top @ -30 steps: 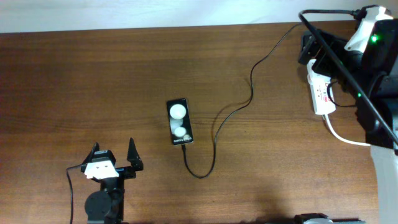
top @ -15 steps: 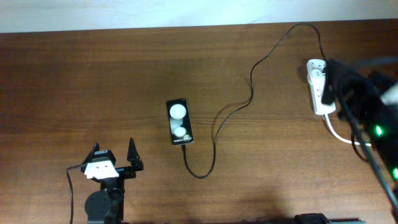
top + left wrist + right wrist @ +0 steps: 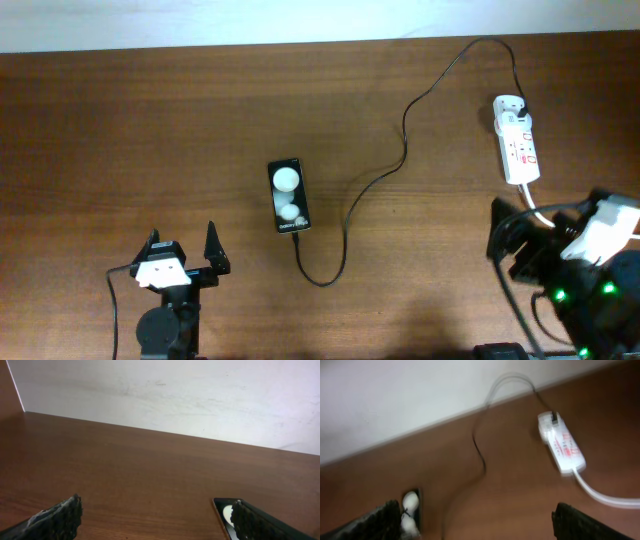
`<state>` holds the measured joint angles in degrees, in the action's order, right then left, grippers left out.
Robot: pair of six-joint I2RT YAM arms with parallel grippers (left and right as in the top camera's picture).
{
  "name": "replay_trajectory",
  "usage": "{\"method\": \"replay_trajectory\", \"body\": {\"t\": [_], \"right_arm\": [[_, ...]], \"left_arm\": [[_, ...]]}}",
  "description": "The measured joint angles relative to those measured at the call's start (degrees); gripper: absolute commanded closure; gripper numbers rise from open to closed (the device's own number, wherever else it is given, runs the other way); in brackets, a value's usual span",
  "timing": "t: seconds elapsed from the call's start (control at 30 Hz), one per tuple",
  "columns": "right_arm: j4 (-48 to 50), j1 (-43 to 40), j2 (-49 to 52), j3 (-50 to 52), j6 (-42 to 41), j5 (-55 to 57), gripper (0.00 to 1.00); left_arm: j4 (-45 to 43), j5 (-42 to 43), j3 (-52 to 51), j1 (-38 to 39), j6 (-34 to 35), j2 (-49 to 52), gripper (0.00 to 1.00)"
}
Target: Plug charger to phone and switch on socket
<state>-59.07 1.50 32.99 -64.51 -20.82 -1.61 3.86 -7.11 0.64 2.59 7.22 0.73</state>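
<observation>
The black phone point(image 3: 289, 196) lies screen up mid-table, with two round white reflections on it; it also shows in the left wrist view point(image 3: 223, 511) and the right wrist view point(image 3: 410, 508). The thin black charger point(image 3: 346, 214) runs from the phone's near end, loops, and climbs to a black plug in the far end of the white socket point(image 3: 518, 145). Whether its tip sits inside the phone I cannot tell. My left gripper point(image 3: 183, 254) stands open, near-left of the phone. My right gripper point(image 3: 508, 243) is open, well short of the socket point(image 3: 561, 443).
The socket's thick white cord point(image 3: 541, 212) runs from its near end toward the right arm, and shows blurred in the right wrist view point(image 3: 600, 496). A white wall point(image 3: 170, 395) rises behind the table's far edge.
My right arm has pulled back from over the socket to the table's near right, uncovering the strip. The left arm, phone and cable have not moved.
</observation>
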Motion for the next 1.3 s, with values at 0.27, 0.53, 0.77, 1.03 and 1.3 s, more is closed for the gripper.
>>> {"method": "replay_trajectory", "body": {"t": [0.27,0.53,0.77,1.03,1.3], "right_arm": [[-17.0,0.0,-7.7,4.0,0.0,0.0,0.01],[-18.5,0.0,-11.1,7.0,0.0,0.1,0.01],[-13.3,0.0,-19.0,15.5,-0.2,0.2,0.01],[5.2,0.0,-30.6,28.6,-0.4,0.0,0.01],[44.8,0.0,-32.2,41.5,-0.5,1.2,0.01]], "left_arm": [[0.0,0.0,0.0,0.0,0.0,0.0,0.01],[0.0,0.0,0.0,0.0,0.0,0.0,0.01],[0.0,0.0,0.0,0.0,0.0,0.0,0.01],[0.0,0.0,0.0,0.0,0.0,0.0,0.01],[0.0,0.0,0.0,0.0,0.0,0.0,0.01]]}}
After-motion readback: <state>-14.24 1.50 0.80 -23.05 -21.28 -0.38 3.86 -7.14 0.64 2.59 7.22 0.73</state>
